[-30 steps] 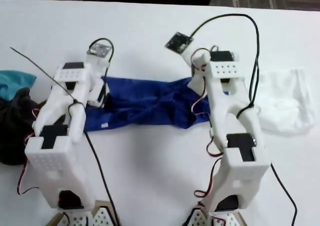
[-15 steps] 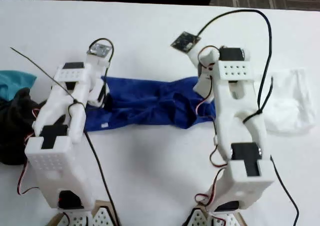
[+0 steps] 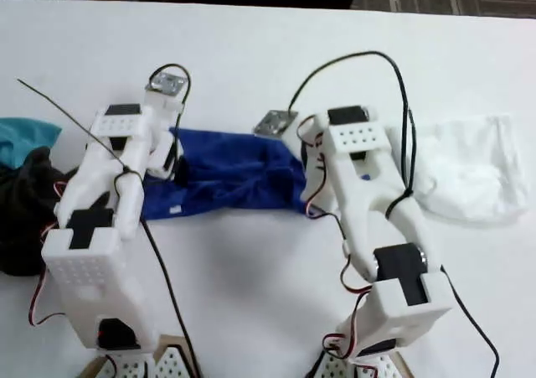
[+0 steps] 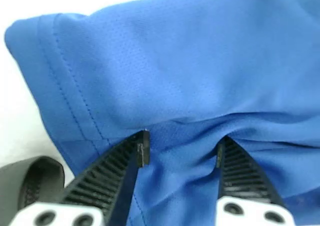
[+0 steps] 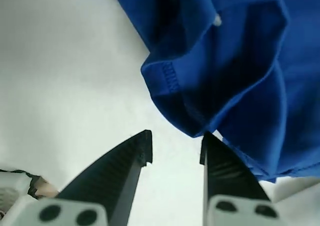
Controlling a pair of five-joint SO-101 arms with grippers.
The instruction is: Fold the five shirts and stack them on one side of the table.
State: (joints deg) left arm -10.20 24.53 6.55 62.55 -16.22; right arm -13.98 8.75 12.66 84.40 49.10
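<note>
The left gripper (image 4: 181, 153) stays put on the left end of the blue shirt (image 3: 230, 173), its jaws parted around a ridge of cloth without pinching it. The right gripper (image 5: 175, 148) has swung leftward, and the shirt still lies across the middle of the table (image 3: 251, 51), its right end now hidden under the arm. Its jaws stand apart and hold nothing, with the hem just beside one finger. Counted across: one teal shirt (image 3: 21, 135), one black shirt (image 3: 25, 214), one blue, one white shirt (image 3: 469, 177), four garments in all, and two arms.
</note>
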